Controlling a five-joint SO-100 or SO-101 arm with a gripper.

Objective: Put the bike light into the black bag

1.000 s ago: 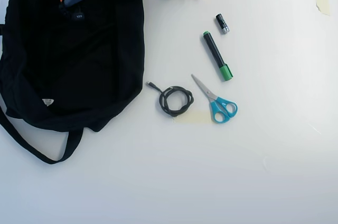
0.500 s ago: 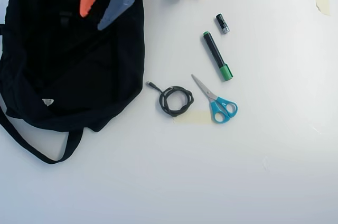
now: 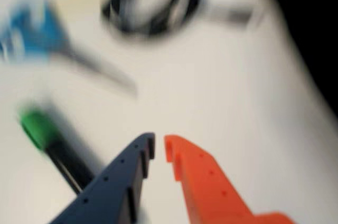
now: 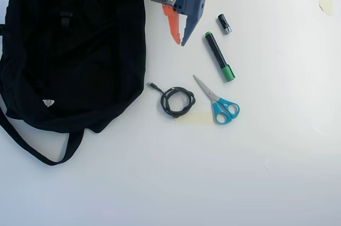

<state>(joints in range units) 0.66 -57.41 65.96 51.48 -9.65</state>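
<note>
Overhead, L to R. Black bag (image 4: 74, 50) is lying slumped at far L of the surface (image 4: 213, 183), long strap (image 4: 32, 148) looping out below it. Small white triangular label (image 4: 48, 103) is showing on the lower fabric; print too small, I'm not reading anything off it.

Change vs. 0.5 s ago: the pincer (image 4: 179, 42) was hanging over the bag w/ jaws spread. It's now swinging off to the R, clear of the fabric, between the bag edge and the green-capped marker (image 4: 218, 55). Wrist cam is badly motion-blurred, so the arm is moving fast. It's showing blue and orange tips (image 3: 158, 147) drawn together, only a sliver of gap, nothing held.

Bike light: I'm not finding it in either view, on the surface or in the jaws. I'm judging it's already inside the bag, hidden in the folds, so the task is looking done or v. nearly. Can't confirm.

Rest of the surface is sitting as it did 1 s ago: coiled cable (image 4: 177, 102), blue-handled scissors (image 4: 219, 103), short black-and-silver cylinder (image 4: 224, 24). No legible brand or writing on the marker, scissors or cylinder.
</note>
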